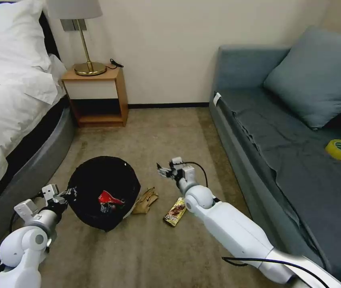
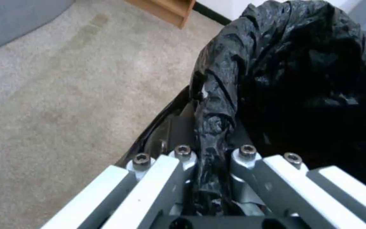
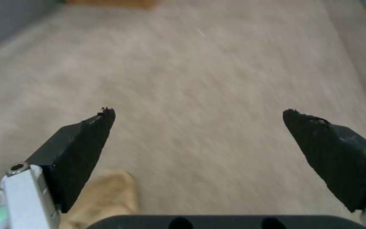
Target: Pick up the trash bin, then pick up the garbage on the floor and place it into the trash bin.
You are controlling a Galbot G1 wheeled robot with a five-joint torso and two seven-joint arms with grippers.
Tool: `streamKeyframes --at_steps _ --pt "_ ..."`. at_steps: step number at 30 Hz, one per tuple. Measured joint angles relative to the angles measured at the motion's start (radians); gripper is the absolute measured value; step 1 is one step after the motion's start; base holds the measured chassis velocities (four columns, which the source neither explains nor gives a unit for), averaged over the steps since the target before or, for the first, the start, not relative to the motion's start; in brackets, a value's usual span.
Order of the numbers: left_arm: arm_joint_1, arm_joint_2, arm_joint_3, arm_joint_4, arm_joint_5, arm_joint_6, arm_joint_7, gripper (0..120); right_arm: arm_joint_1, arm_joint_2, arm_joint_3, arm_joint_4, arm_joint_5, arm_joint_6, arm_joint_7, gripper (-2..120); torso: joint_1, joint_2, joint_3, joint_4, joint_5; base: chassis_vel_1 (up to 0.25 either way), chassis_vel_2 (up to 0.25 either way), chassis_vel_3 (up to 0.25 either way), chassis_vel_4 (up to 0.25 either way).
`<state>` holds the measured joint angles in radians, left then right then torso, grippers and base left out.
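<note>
One trash bin (image 1: 98,188) sits at near left over the carpet, its black bag hiding the white wall. The left tool (image 1: 67,197) is clamped on the bag-covered rim; the left wrist view shows the crinkled plastic (image 2: 210,127) pinched between its fingers. Three litter pieces are visible: a red-and-white wrapper (image 1: 107,197) inside the bin, a tan scrap (image 1: 145,200) and a brown-gold wrapper (image 1: 175,211) on the floor just right of it. The right tool (image 1: 165,171) hovers beyond them, fingers (image 3: 81,149) wide apart, with the scrap (image 3: 106,194) partly hidden under one finger.
</note>
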<state>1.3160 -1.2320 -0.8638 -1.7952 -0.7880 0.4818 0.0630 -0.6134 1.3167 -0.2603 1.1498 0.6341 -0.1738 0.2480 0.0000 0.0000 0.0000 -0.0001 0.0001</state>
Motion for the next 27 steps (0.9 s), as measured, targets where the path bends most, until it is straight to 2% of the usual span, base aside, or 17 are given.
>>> streamKeyframes --at_steps 2,6,8,10,12,15,27 --pt "0.011 0.004 -0.008 0.0 -0.003 -0.001 0.01 4 -0.006 0.013 0.044 -0.072 0.061 -0.063 0.0 100 0.0 0.0 0.0 0.0 -0.0001 0.0 0.0 0.0 0.0" --pt "0.021 0.008 -0.019 0.003 -0.004 -0.007 0.018 4 -0.01 0.026 0.093 -0.131 0.143 -0.125 0.008 100 0.0 0.0 0.0 0.0002 0.0 0.0 0.0 0.0 0.0" --pt "0.023 0.01 -0.022 0.006 -0.005 -0.008 0.02 4 -0.012 0.028 0.11 -0.143 0.185 -0.147 0.012 100 0.0 0.0 0.0 0.0001 0.0 0.0 0.0 0.0 0.0" --pt "0.026 0.014 -0.028 0.014 -0.007 -0.011 0.028 4 -0.016 0.03 0.149 -0.153 0.299 -0.21 0.034 100 0.0 0.0 0.0 0.0001 -0.0001 0.0 0.0 0.0 0.0" --pt "0.027 0.016 -0.032 0.021 -0.007 -0.013 0.033 4 -0.02 0.031 0.177 -0.159 0.368 -0.236 0.046 100 0.0 0.0 0.0 0.0001 0.0 0.0 0.0 0.0 0.0" --pt "0.027 0.016 -0.032 0.031 -0.006 -0.017 0.036 4 -0.022 0.03 0.197 -0.171 0.417 -0.255 0.047 100 0.0 0.0 0.0 0.0001 -0.0001 0.0 0.0 0.0 0.0" --pt "0.017 0.004 -0.026 0.057 0.007 -0.023 0.039 4 -0.017 0.059 0.219 -0.272 0.41 -0.27 -0.014 100 0.0 0.0 0.0 0.0001 -0.0001 0.0 0.0 0.0 0.0"
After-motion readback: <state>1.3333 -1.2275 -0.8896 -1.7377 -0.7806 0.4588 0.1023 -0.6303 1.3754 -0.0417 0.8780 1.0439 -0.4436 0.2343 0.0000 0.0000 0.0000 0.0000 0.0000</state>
